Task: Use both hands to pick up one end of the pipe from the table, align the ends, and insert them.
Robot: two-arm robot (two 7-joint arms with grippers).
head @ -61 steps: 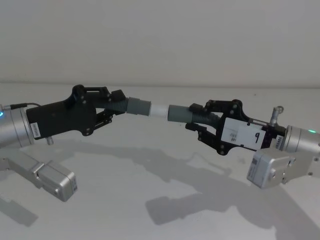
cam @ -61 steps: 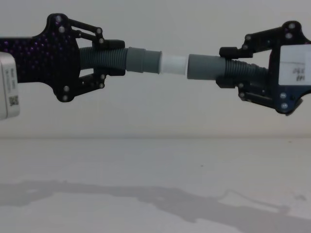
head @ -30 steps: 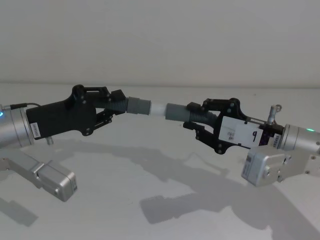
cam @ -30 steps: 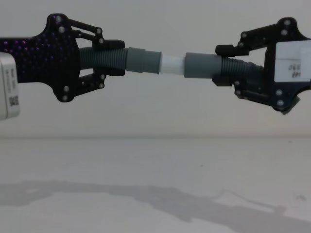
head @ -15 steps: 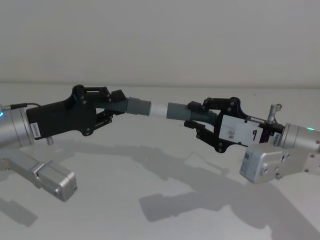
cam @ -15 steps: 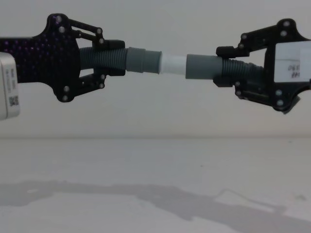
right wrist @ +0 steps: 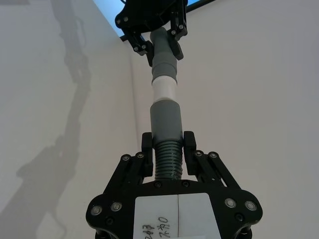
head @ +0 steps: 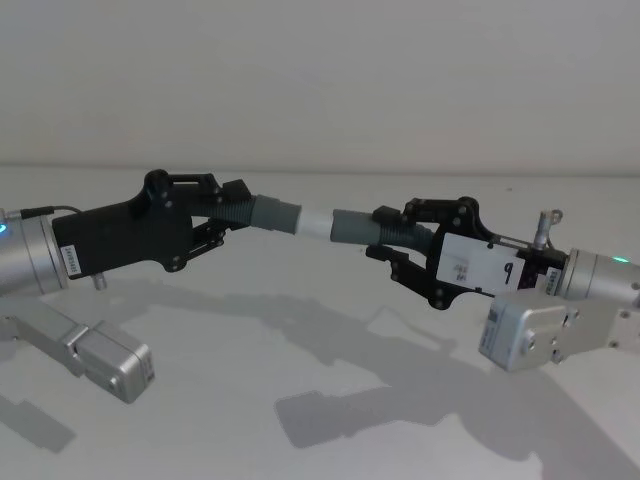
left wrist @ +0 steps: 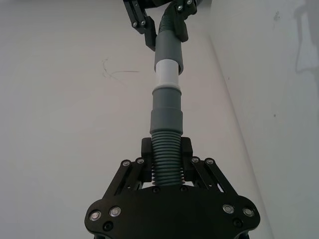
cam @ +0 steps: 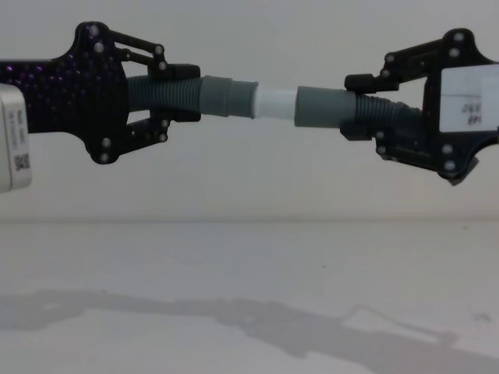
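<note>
In the head view the left gripper (head: 222,213) reaches in from the left edge at mid-height, its black fingers clamped on the ribbed part of the left hose piece (head: 243,210); the right gripper (head: 392,238) comes in from the right edge, a little lower in the frame, clamped on the ribbed part of the right hose piece (head: 392,231); both pieces are held up in the air above the white table (head: 300,400), where the shadows of the arms lie in the lower half of the frame.

In the chest view the left gripper (cam: 175,92) fills the upper left and the right gripper (cam: 360,106) the upper right; the two hose pieces meet near the upper centre; the left piece ends in a grey collar (cam: 228,97) with a white plug tip (cam: 274,102), and that tip touches the mouth of the open grey collar (cam: 321,108) on the right piece; most of the white tip is bare between the two collars; how far it has entered cannot be told; the right collar sits slightly lower than the left one.

The left wrist view shows the left gripper's fingers (left wrist: 185,149) pressed on either side of the ribbed hose, with the collar, the white tip and the other collar in a nearly straight line running toward the top of the frame; the right wrist view shows the same line from the other end, the right gripper's fingers (right wrist: 189,142) tight against the ribs just behind the open collar.
</note>
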